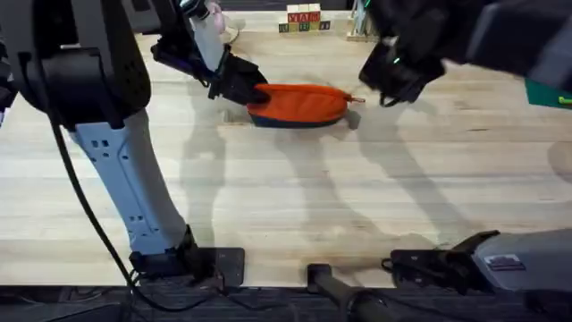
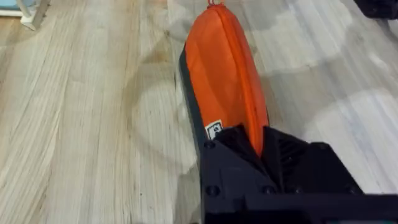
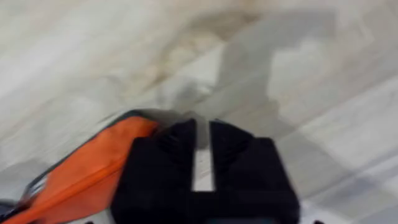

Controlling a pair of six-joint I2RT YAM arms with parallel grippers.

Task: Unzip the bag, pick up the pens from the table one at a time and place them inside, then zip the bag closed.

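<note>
The orange bag [image 1: 299, 103] lies on the table [image 1: 295, 197] at the middle back, its navy underside showing along the near edge. Its zipper runs shut along the top [image 2: 233, 62]. My left gripper [image 1: 255, 92] is shut on the bag's left end, its black fingers [image 2: 273, 155] clamping the fabric. My right gripper [image 1: 384, 92] hovers just off the bag's right end, near the zipper pull [image 1: 357, 99]. Its fingers [image 3: 161, 162] stand a narrow slit apart with nothing between them, and the bag [image 3: 93, 168] lies beside them. The pens are in a holder at the table's far edge.
Coloured letter blocks [image 1: 304, 20] and a white object [image 1: 214, 27] stand at the table's far edge. A green item [image 1: 550, 94] shows at the right edge. Bare wood stretches between the bag and the arm bases [image 1: 188, 264].
</note>
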